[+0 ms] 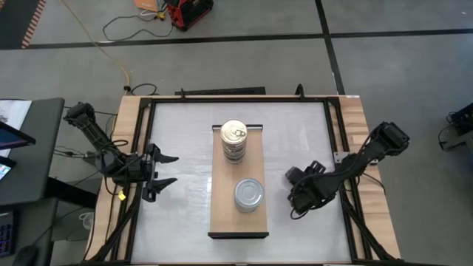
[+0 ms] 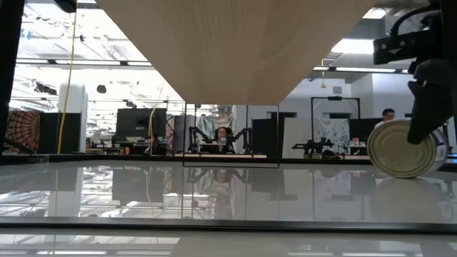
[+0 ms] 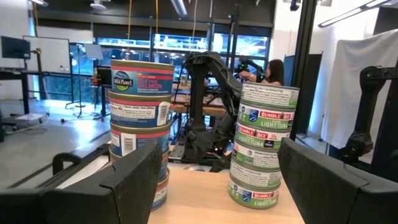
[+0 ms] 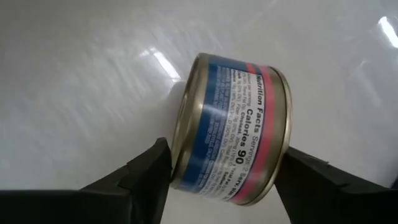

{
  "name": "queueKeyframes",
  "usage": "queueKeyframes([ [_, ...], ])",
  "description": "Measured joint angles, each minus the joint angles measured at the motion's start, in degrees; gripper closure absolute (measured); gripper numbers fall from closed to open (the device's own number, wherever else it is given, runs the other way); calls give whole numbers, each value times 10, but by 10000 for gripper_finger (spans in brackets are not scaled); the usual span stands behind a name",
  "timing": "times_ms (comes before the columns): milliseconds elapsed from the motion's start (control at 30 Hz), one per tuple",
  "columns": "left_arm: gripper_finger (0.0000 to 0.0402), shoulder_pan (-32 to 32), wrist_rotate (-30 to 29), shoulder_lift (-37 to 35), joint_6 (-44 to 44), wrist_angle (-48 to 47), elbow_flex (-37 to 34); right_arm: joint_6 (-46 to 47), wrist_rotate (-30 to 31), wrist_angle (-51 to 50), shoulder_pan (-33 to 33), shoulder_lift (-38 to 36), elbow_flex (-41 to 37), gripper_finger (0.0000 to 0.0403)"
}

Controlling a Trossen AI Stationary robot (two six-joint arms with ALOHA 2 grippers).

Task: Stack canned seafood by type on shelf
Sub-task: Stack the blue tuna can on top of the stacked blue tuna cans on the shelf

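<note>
Right wrist view, round metal tin [image 4: 231,134], glossy paper label, between right hand [image 4: 225,180] fingers.

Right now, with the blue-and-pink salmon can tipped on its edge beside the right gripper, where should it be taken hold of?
Grip the salmon can across its two flat ends, lid and base, coming down from above with the right gripper. It stands on its rim on the white tabletop, so the curved wall would roll, while the flat faces already sit between the open fingers.
</note>
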Motion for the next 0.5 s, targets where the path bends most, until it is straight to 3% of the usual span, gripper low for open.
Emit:
queueKeyframes([
  [500, 95, 0, 2, 0, -13, 1, 0, -28, 0, 111, -1, -1, -45, 167],
])
